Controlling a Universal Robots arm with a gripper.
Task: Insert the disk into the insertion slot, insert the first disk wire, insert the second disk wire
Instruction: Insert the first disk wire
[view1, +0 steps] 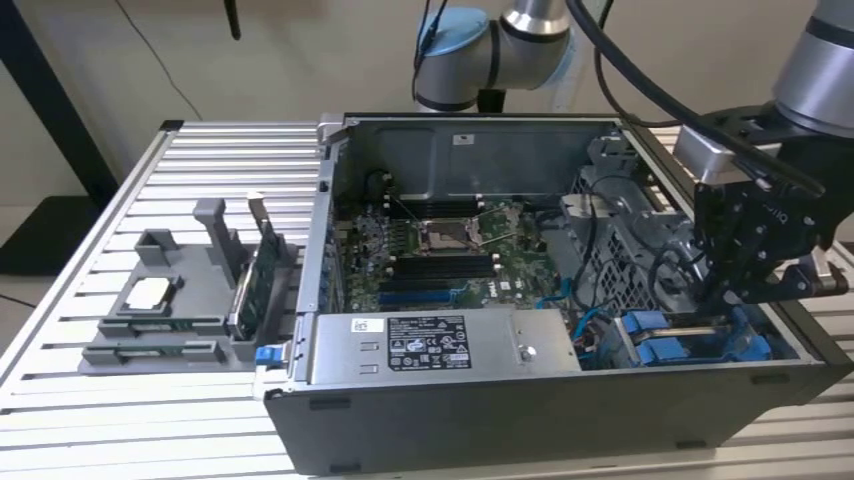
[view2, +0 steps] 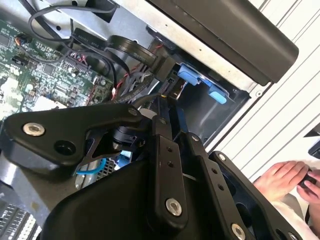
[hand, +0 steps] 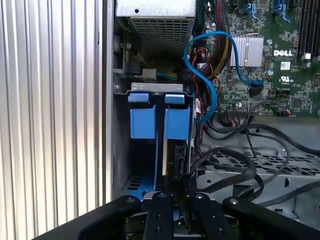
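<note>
The disk (hand: 178, 152) stands on edge in the insertion slot (hand: 120, 150), the grey drive cage in the case's near corner at the exterior view's right. Its blue carrier frame (hand: 177, 122) sits beside a second blue carrier (hand: 142, 122); both carriers (view1: 667, 335) also appear in the exterior view. My gripper (view1: 727, 303) hangs straight over that cage. In both wrist views the fingers (hand: 162, 210) lie close together at the disk's edge. A black wire plug (view2: 168, 85) sits at my gripper's (view2: 169, 102) tips, with its black cable (view2: 130, 47) looping back toward the motherboard.
The open computer case rests on a slatted metal table (view1: 200, 180). Inside are a grey power-supply box (view1: 434, 340), the motherboard (view1: 441, 250), a blue cable (hand: 212, 75) and loose black cables (hand: 240, 165). A grey parts fixture (view1: 174, 300) stands beside the case. A person's hands (view2: 287, 180) are nearby.
</note>
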